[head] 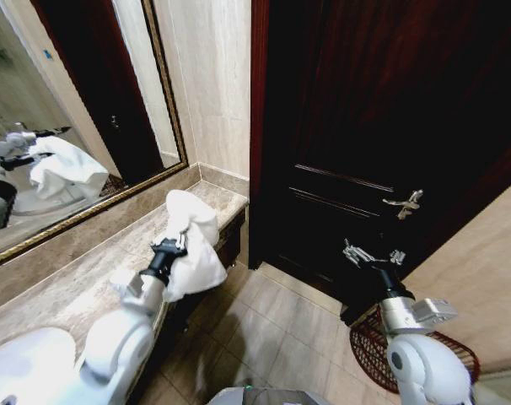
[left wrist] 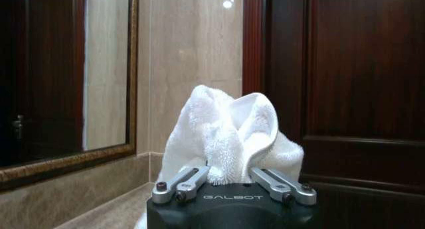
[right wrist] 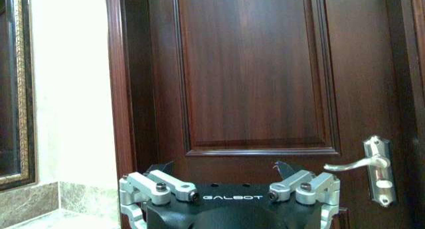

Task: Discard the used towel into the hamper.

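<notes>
Carrying is the step in hand: the left gripper (head: pixel 173 245) is pinching the white towel (head: pixel 190 240) and holds it lifted above the front edge of the table (head: pixel 66 291), near the table's far right corner where the stone top meets the wall beside the mirror (head: pixel 78 110). In the left wrist view the towel (left wrist: pixel 229 137) bunches up between the two fingers (left wrist: pixel 182 181), which press in on its lower folds, so the hold looks firm, though loose cloth hangs down on the side toward the floor. Further right stands the dark wooden door (head: pixel 382 126) with its metal handle (head: pixel 405 203). In front of the door the right gripper (head: pixel 371 255) hangs idle in the air with its fingers spread wide and nothing between them. The hamper (head: pixel 372 348) sits on the floor low at the right, partly hidden behind the right arm and well apart from the towel. As I judge it, the next move calls for bringing the towel across and down until it hangs over the hamper's rim, and only then spreading the left fingers.
</notes>
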Robot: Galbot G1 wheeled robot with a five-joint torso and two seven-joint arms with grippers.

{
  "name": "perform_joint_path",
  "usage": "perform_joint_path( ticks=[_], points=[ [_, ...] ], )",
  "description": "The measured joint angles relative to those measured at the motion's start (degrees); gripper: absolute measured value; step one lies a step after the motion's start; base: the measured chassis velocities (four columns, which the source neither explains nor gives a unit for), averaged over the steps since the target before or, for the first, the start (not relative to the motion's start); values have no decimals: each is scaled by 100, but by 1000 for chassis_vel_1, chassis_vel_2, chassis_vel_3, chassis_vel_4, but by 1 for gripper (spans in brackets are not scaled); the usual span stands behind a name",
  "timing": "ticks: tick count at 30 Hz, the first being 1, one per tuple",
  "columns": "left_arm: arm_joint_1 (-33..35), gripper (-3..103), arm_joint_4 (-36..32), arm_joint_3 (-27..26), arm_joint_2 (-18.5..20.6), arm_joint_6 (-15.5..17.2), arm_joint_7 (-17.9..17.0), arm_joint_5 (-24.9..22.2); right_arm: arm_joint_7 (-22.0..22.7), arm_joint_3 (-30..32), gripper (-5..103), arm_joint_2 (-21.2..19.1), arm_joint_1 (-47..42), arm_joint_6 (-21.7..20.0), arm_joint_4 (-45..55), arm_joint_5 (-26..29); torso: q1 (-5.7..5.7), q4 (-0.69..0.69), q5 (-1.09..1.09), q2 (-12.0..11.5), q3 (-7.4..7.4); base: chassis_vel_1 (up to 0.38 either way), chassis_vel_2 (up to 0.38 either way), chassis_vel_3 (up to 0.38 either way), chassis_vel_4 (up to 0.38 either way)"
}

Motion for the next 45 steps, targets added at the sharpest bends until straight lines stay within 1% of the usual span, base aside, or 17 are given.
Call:
perform_joint_path(
  ticks=[5,6,7,9,13,17,20,30,33,45],
  points=[
    [404,11,75,-47,-333,-350,132,220,-11,121,100,-26,-55,50,4,136,1,-1,1,0,0,0,0,0,0],
    [404,11,75,-47,-333,-350,132,220,-11,121,100,-26,-55,50,4,136,1,-1,1,0,0,0,0,0,0],
    [459,11,116,-44,-414,-453,141,296,-7,140,100,-34,-58,51,7,158,1,0,0,0,0,0,0,0,0],
    [477,11,167,-2,-533,-537,140,378,-4,162,100,-47,-57,51,10,163,1,0,0,0,0,0,0,0,0],
    [387,11,219,109,-612,-540,73,442,-11,161,100,-40,-56,17,23,123,1,-1,0,0,1,0,0,0,0],
    [313,11,273,185,-628,-533,52,604,-3,138,100,-19,-35,-39,55,70,1,-1,0,0,1,0,0,0,0],
    [286,11,303,214,-618,-532,47,635,19,131,100,-16,-16,-73,73,56,1,0,0,0,1,0,0,0,0],
    [155,11,368,232,-541,-560,8,607,118,104,100,6,-44,-65,97,34,1,0,-1,0,1,-10,-6,-10,-7],
    [127,11,382,234,-510,-560,-54,558,158,79,100,30,-56,-62,112,21,1,0,-1,-2,1,-63,-68,-56,-50],
    [203,11,383,191,-402,-593,-83,405,128,15,100,153,-144,-31,212,-104,1,-1,-1,-1,1,-81,-86,-87,-90]
  ],
)
